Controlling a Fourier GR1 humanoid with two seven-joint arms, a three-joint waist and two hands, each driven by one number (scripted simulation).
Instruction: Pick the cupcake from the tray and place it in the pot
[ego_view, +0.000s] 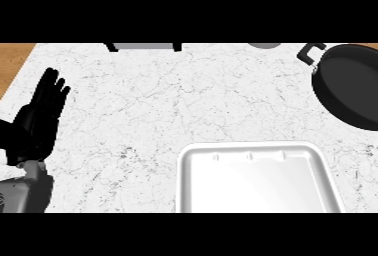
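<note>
Head view: the left hand (40, 112) rests open, the tray (193, 175) to its right. No cupcake shows, so a grab could miss.

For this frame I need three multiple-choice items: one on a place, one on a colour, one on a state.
1. Where does the pot sit?
A. upper right of the counter
B. lower left
C. on the tray

2. What colour is the tray?
A. black
B. white
C. red

3. How is the left hand?
A. curled round a cupcake
B. open, fingers straight, holding nothing
C. pressing on the tray

Answers: 1 A, the pot lies at the view's upper right edge, partly cut off. 2 B, the tray is white, with no cupcake showing on it. 3 B, the hand shows at the left edge with its fingers straight and up.
</note>
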